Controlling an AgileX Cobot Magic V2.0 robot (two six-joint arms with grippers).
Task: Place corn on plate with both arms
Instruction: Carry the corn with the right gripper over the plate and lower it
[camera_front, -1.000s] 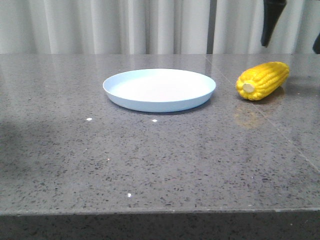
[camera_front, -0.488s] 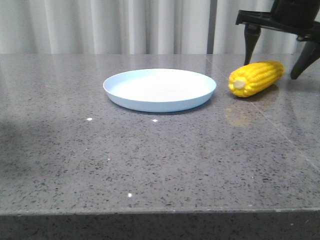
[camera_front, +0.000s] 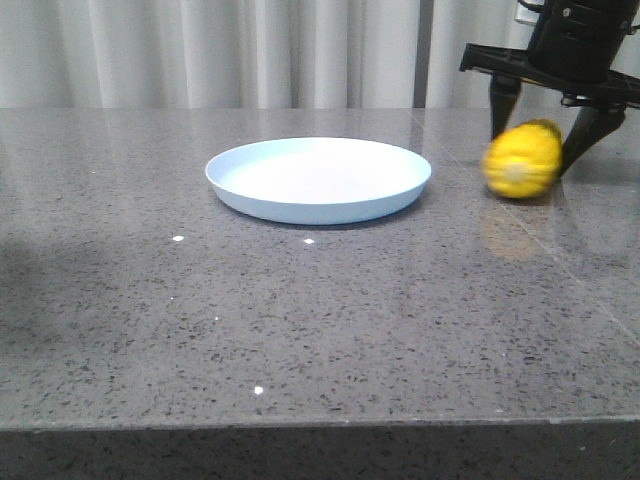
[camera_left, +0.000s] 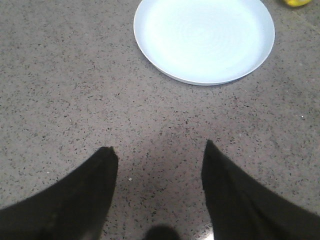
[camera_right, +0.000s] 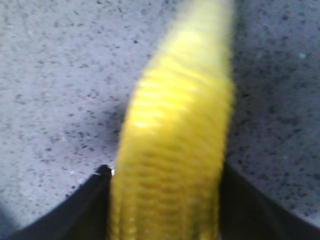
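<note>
The left claw (camera_left: 157, 195) hangs over bare counter (camera_front: 300, 330) toward its left side, fingers partly open with nothing between them. One plate (camera_front: 319, 178) sits near the middle of the counter toward its back edge, holding nothing. To its right, near the counter's back right corner, lies the one corn (camera_front: 522, 160), blurred in both views that show it well. The right claw (camera_front: 540, 125) straddles it, a finger on either flank; whether the fingers are already pressing on it I cannot tell. The cob looks stiff and light, its kernel rows offering grip, though its round body may roll. Mid-length across the girth seems the best hold.
</note>
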